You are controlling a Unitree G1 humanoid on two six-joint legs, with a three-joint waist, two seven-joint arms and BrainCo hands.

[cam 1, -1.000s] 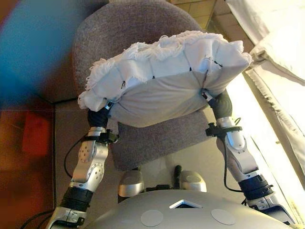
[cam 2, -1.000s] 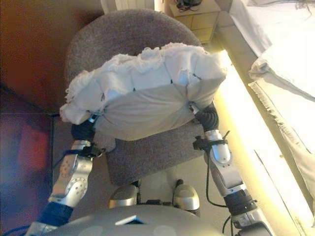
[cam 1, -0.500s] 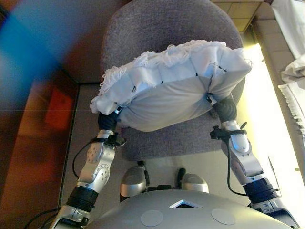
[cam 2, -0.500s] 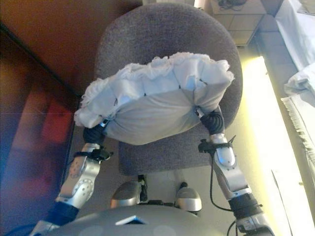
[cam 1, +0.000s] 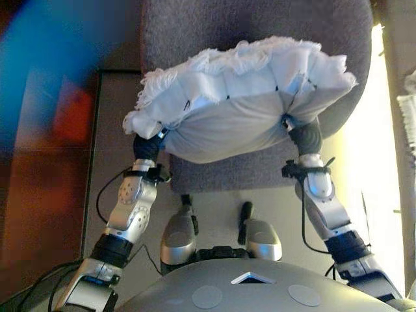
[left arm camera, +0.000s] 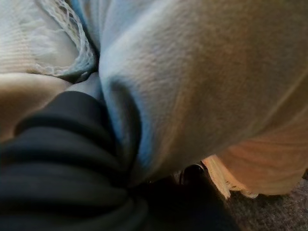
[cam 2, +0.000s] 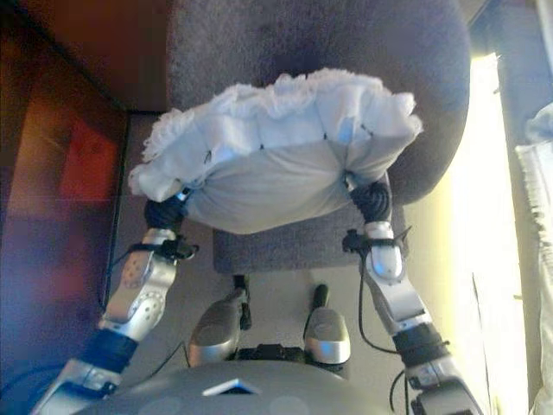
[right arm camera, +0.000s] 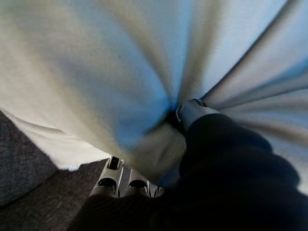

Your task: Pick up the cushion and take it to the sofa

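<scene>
A white cushion [cam 1: 240,110] with a fringed far edge is held up between both hands, above the seat of a grey upholstered armchair [cam 1: 247,26]. My left hand [cam 1: 147,148] grips its left underside and my right hand [cam 1: 305,138] grips its right underside. In the left wrist view the cushion cloth [left arm camera: 202,72] bulges over the hand's dark cover [left arm camera: 57,144]. In the right wrist view the thumb [right arm camera: 190,110] and fingers [right arm camera: 118,180] press into the cushion [right arm camera: 96,62], with grey seat fabric [right arm camera: 29,159] below.
A dark brown panel [cam 1: 39,195] runs along the left. A brightly lit strip of floor [cam 1: 374,162] lies to the right, with white bedding [cam 1: 409,97] at the right edge. Pale floor [cam 1: 214,201] shows between me and the chair.
The whole picture has shifted: the chair now fills the top and the white bedding has slid out to the right edge. The cushion stays held in both hands.
</scene>
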